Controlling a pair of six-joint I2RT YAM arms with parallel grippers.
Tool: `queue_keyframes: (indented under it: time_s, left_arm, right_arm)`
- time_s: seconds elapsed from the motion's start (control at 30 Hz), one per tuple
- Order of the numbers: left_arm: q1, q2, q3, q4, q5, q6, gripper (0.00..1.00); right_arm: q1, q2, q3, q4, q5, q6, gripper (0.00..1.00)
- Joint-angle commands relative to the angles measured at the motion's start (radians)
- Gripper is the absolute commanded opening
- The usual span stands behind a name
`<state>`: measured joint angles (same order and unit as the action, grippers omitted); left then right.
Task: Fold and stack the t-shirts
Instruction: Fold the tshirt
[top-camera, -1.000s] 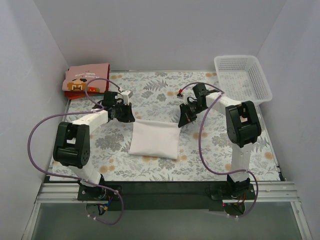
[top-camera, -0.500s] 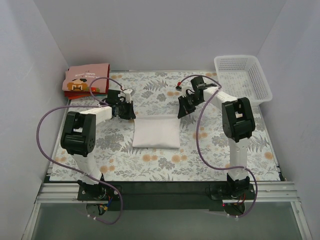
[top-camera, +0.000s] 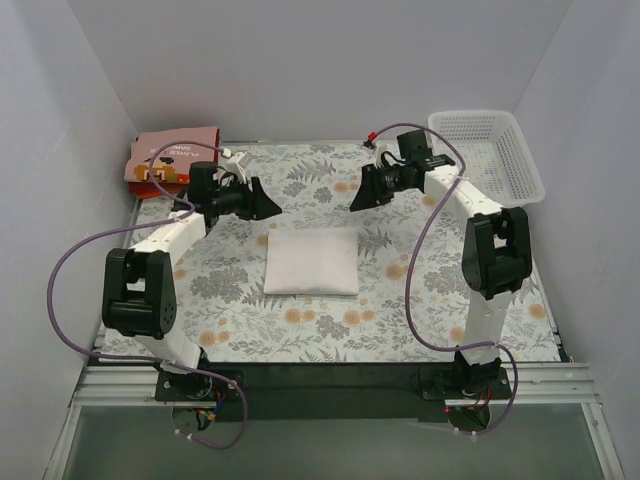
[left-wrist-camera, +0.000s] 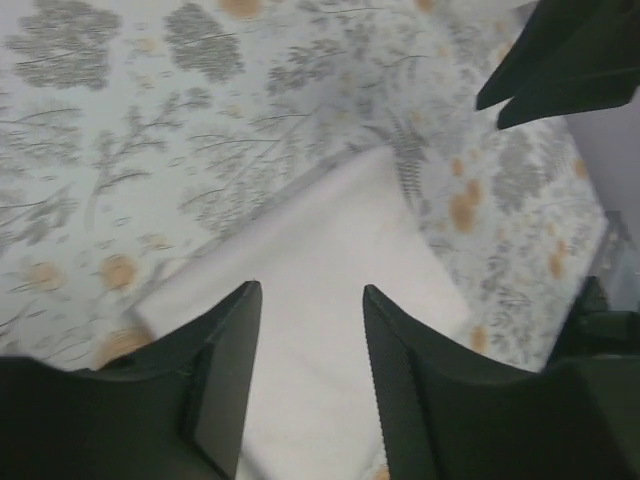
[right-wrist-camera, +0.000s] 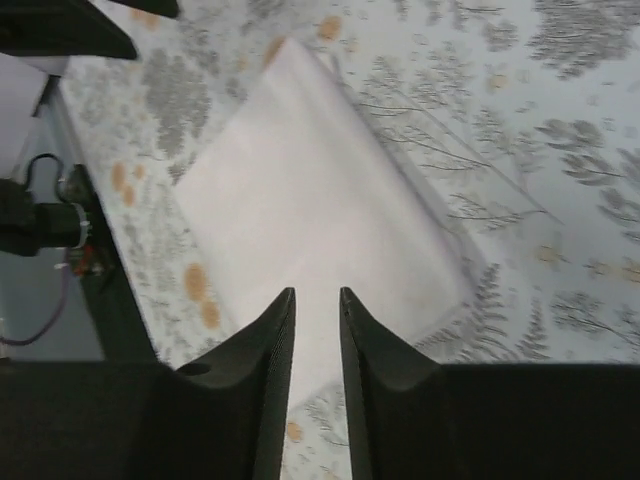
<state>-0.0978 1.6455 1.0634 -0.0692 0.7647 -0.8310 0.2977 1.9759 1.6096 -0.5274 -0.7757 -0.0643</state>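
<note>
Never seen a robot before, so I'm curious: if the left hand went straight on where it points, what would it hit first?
Most likely the bare tablecloth beyond the white t-shirt: the left hand, open, points past it in its wrist view. Depth is hard to judge.

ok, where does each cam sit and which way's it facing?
Top external: above, behind the bases, looking down the table; both arms visible.
Left wrist: on the left gripper, looking down past its fingers at the white t-shirt.
Right wrist: on the right gripper, past its fingers, same shirt from opposite side.
Shared: that shirt, all three.
</note>
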Motion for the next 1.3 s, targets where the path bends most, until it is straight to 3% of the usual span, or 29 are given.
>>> queue_keyframes:
  time_s: [0.0, 0.07, 0.17, 0.43, 0.53, 0.6, 0.7, 0.8, 0.97, 1.1, 1.27]
  left_arm:
    - [-0.059, 0.019, -0.074, 0.115, 0.168, -0.18, 0.39]
    - [-0.075, 0.071, -0.083, 0.156, 0.171, -0.221, 0.33]
    - [-0.082, 0.163, -0.068, 0.206, 0.156, -0.289, 0.3]
    - [-0.051, 0.414, 0.027, 0.241, 0.11, -0.303, 0.28]
    - [-0.031, 0.476, 0.073, 0.159, 0.085, -0.245, 0.27]
    - [-0.016, 0.459, 0.086, 0.111, 0.105, -0.195, 0.27]
    - [-0.008, 0.311, 0.04, 0.095, 0.169, -0.169, 0.29]
    - [-0.011, 0.148, -0.032, 0.097, 0.24, -0.215, 0.3]
    - [-0.087, 0.002, -0.198, 0.108, 0.292, -0.279, 0.24]
    - [-0.163, 0.038, -0.287, 0.163, 0.268, -0.332, 0.16]
    - [-0.171, 0.2, -0.28, 0.171, 0.24, -0.334, 0.1]
  right_arm:
    - [0.076, -0.003, -0.082, 0.14, -0.213, 0.161, 0.29]
    - [0.11, 0.032, -0.089, 0.167, -0.241, 0.195, 0.2]
    - [0.127, 0.13, -0.07, 0.182, -0.249, 0.205, 0.13]
    - [0.069, 0.374, 0.016, 0.204, -0.197, 0.199, 0.08]
    - [0.049, 0.39, 0.003, 0.199, -0.174, 0.179, 0.06]
    - [0.038, 0.336, -0.017, 0.193, -0.197, 0.178, 0.07]
    - [0.034, 0.176, -0.083, 0.196, -0.227, 0.181, 0.09]
    - [0.053, 0.024, -0.164, 0.21, -0.264, 0.202, 0.11]
    - [0.159, -0.071, -0.332, 0.315, -0.316, 0.3, 0.11]
    - [0.241, -0.014, -0.41, 0.403, -0.326, 0.35, 0.01]
    - [0.261, 0.136, -0.373, 0.405, -0.338, 0.354, 0.01]
